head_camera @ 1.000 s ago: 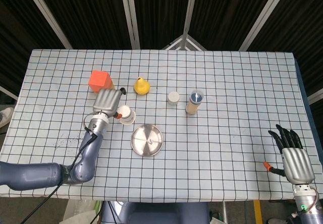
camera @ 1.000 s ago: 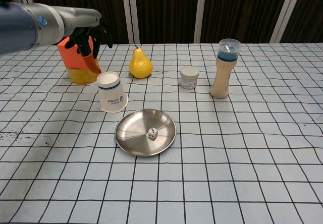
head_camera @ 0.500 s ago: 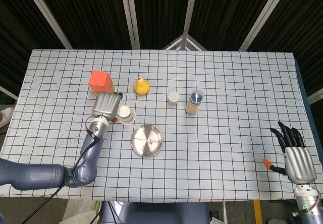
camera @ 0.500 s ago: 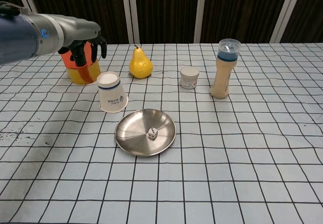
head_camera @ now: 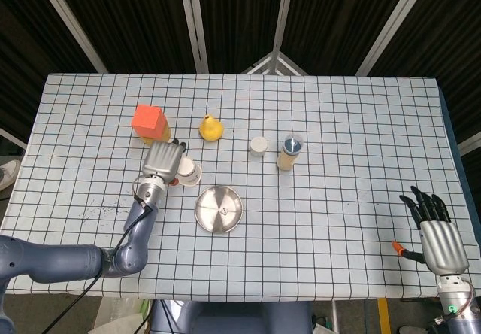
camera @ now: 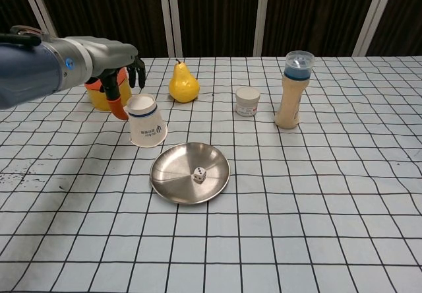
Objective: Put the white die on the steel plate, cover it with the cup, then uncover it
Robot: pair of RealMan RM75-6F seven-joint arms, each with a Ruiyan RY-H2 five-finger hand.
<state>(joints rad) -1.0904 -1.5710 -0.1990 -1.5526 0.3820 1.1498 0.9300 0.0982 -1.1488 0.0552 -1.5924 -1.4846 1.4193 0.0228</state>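
The white die [camera: 198,174] lies in the steel plate [camera: 170,174], right of its middle; the head view shows the plate [head_camera: 209,214] near the table's centre. A white paper cup [camera: 146,121] stands upside down just behind and left of the plate, also seen as the cup [head_camera: 189,171] from above. My left hand [camera: 117,75] hovers at the cup's upper left with fingers spread, its orange thumb tip beside the cup's top; I cannot tell if it touches. My right hand [head_camera: 434,232] hovers open over the table's near right corner, holding nothing.
An orange cube on a yellow base [camera: 99,92] stands right behind my left hand. A yellow pear [camera: 183,83], a small white jar [camera: 248,101] and a blue-capped bottle [camera: 292,90] line up behind the plate.
My left hand has come down and nearer, from above the orange cube to the cup's top edge. The cup, the die and the right hand have stayed put.
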